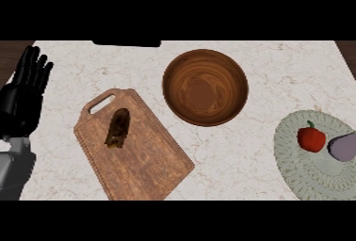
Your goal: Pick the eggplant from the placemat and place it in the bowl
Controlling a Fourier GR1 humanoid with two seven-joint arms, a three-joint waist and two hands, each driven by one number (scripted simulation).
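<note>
The eggplant (343,146), pale purple, lies on the round placemat (306,176) at the worktop's (243,155) right edge, just beside a red pepper (311,139) on its left. The wooden bowl (205,87) stands near the far edge, mid-worktop, with a cutting board (139,164) carrying a dark brown item (118,128) toward the left. The left hand (24,89) rests at the left edge, fingers straight and holding nothing.
</note>
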